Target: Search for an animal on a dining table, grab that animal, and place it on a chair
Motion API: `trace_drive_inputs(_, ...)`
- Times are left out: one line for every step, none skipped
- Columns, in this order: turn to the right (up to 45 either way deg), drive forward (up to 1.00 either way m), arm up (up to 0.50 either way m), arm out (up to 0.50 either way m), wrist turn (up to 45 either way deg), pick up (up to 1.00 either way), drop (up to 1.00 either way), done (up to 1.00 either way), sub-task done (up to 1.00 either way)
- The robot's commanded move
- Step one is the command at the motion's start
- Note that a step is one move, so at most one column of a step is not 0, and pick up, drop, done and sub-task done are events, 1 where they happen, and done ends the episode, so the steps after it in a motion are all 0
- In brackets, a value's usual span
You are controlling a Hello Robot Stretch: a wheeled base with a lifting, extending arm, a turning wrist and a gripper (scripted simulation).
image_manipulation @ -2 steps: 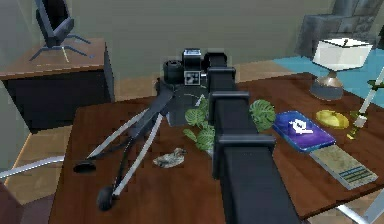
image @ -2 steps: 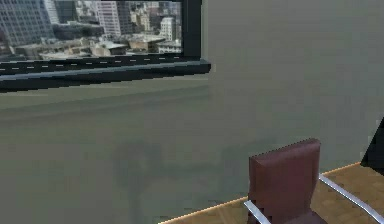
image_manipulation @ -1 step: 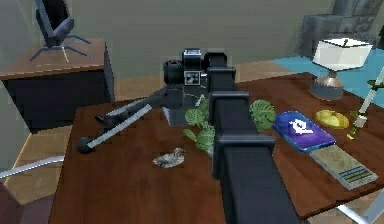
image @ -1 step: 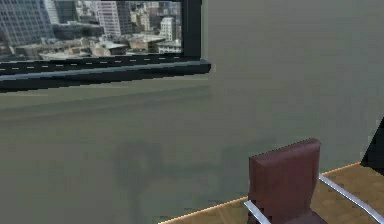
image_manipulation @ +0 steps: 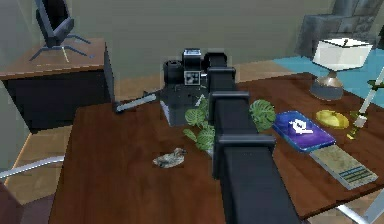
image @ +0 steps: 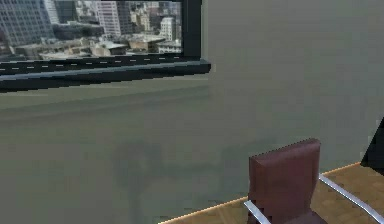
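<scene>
Animal (image_manipulation: 170, 157) lies on the brown worktop (image_manipulation: 110, 140) as a small grey-green figure. It is in the part of the worktop toward the arm side view's left, and closer to the near edge than to the far one. Its long axis runs roughly along that near edge, tilted a little.

The claw (image_manipulation: 125, 103) hangs at the far edge, toward the far left corner, with its thin fingers pointing along that edge. Only bare floor and the worktop's rim lie behind the fingers, so it holds nothing. Whether the fingers are spread or together cannot be told.

The animal therefore lies back from the claw, toward the near edge and slightly to the right of the fingertips. It is well apart from them and just left of the dark arm (image_manipulation: 245, 175).

The coming move likely calls for drawing the arm in and lowering it. A leafy plant (image_manipulation: 198, 122) beside the arm could be brushed on the way.

A red-brown chair (image: 287, 175) stands by the wall in the forward view.
</scene>
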Motion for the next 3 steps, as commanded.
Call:
trace_drive_inputs(0.0,0.00,0.00,0.00,24.0,0.00,0.00,0.00,0.00)
trace_drive_inputs(0.0,0.00,-0.30,0.00,0.0,0.00,0.00,0.00,0.00)
trace_drive_inputs(0.0,0.00,0.00,0.00,0.0,1.00,0.00,0.00,0.00)
